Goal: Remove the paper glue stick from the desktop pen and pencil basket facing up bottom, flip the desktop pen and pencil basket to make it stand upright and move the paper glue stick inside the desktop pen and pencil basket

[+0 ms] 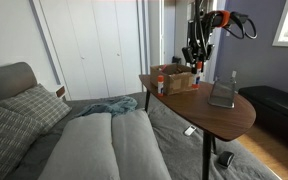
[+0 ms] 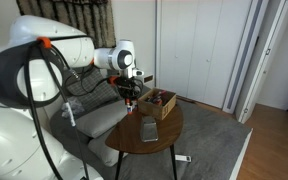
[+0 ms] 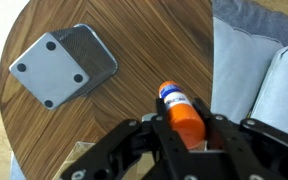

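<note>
One item is in the tool: the paper glue stick, clamped between the two dark sides of it. In the wrist view its pale, blue-marked end points away from the camera and its orange length runs back into the grip. The stick is held clear of the desktop pen and pencil basket, not on it and not touching it.

That basket lies a little way off from the stick on the wooden bench. It is turned over, so its flat grey base with four small dots faces up and its mesh walls slope down to the wood. In both exterior views it rests on the bench alone, with bare wood all round it.

Beyond the basket, on the same bench, stands a brown cardboard box, apart from it. The tool hangs in the air on the box's side of the basket, higher than both. The glue stick can be made out from these two cameras.

Further from the basket, off the bench's edge, is a grey sofa with a checked cushion. Behind everything stand white cupboard doors.
</note>
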Tool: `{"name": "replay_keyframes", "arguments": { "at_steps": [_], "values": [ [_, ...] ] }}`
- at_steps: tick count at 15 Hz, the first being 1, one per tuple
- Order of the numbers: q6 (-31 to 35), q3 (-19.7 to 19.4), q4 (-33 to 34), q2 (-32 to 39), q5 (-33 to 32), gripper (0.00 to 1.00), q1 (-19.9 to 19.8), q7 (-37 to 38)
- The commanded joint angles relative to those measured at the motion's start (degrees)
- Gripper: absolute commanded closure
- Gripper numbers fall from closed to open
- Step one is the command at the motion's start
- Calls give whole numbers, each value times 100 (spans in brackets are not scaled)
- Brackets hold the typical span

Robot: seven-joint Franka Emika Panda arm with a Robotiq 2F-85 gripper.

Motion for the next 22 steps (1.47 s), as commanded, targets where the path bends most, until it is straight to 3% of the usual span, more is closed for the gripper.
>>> {"name": "replay_keyframes", "arguments": {
  "at_steps": [1, 6, 14, 15, 16, 22],
  "values": [
    [266, 118, 52, 412, 72, 92, 74, 116],
    [810, 98, 66, 876, -1, 92, 128, -334],
    [1379, 35, -44, 1257, -84, 92, 84, -466],
    [1442, 30, -40, 1255, -120, 44, 76, -425],
    [1502, 19, -37, 1220, -130, 43, 67, -407],
    [1001, -97, 40, 210, -497, 4, -76, -144]
  ]
}}
